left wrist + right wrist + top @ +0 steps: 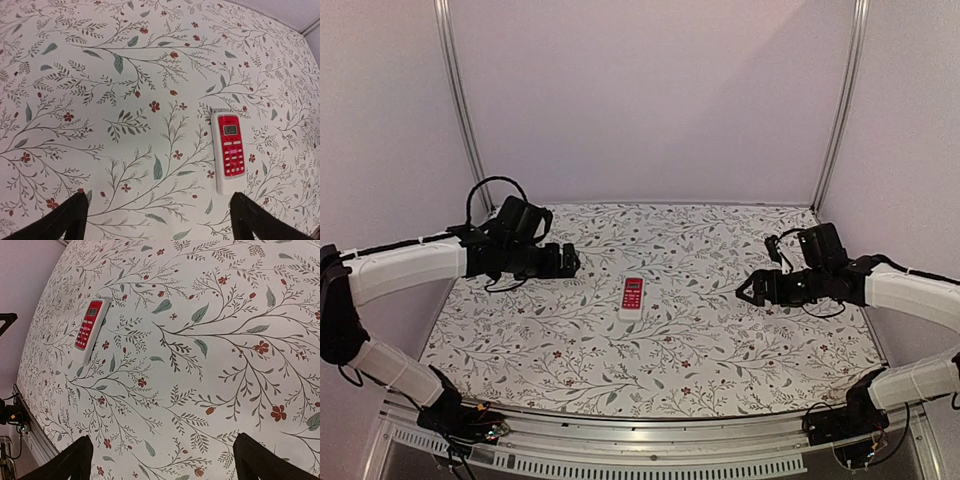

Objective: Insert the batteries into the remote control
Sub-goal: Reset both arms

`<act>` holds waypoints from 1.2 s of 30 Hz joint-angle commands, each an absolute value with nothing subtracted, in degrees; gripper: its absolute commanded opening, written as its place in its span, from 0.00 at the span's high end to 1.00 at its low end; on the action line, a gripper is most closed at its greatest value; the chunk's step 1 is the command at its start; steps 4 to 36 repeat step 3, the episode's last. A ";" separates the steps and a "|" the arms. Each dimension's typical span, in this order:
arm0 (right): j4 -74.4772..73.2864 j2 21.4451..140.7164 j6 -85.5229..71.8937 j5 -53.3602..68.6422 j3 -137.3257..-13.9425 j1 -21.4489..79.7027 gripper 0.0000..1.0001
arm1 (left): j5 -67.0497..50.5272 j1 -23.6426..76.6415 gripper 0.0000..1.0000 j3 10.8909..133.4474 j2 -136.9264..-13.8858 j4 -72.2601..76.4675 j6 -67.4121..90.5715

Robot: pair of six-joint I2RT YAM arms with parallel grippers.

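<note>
The remote control [633, 297] lies flat in the middle of the floral table, red button face up, its small screen at the far end. It also shows in the left wrist view, remote control [229, 150], and the right wrist view, remote control [90, 327]. No batteries are in view. My left gripper [566, 262] hovers to the remote's left, open and empty [159, 212]. My right gripper [750, 291] hovers well to its right, also open with nothing between its fingers [162, 452].
A floral cloth [720, 340] covers the table. Pale walls close in the back and both sides, with metal posts [460, 100] at the back corners. The table's near edge with rail and cables [20, 415] shows in the right wrist view.
</note>
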State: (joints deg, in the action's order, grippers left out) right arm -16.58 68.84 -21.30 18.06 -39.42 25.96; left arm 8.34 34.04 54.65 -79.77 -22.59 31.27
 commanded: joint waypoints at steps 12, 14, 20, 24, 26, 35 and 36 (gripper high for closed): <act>-13.10 69.18 -21.91 17.96 -38.58 25.66 0.01 | 7.48 33.75 0.00 52.61 -79.44 -15.57 31.75; -13.10 69.18 -21.91 17.96 -38.58 25.66 0.01 | 7.48 33.75 0.00 52.61 -79.44 -15.57 31.75; -13.10 69.18 -21.91 17.96 -38.58 25.66 0.01 | 7.48 33.75 0.00 52.61 -79.44 -15.57 31.75; -13.10 69.18 -21.91 17.96 -38.58 25.66 0.01 | 7.48 33.75 0.00 52.61 -79.44 -15.57 31.75; -13.10 69.18 -21.91 17.96 -38.58 25.66 0.01 | 7.48 33.75 0.00 52.61 -79.44 -15.57 31.75; -13.10 69.18 -21.91 17.96 -38.58 25.66 0.01 | 7.48 33.75 0.00 52.61 -79.44 -15.57 31.75; -13.10 69.18 -21.91 17.96 -38.58 25.66 0.01 | 7.48 33.75 0.00 52.61 -79.44 -15.57 31.75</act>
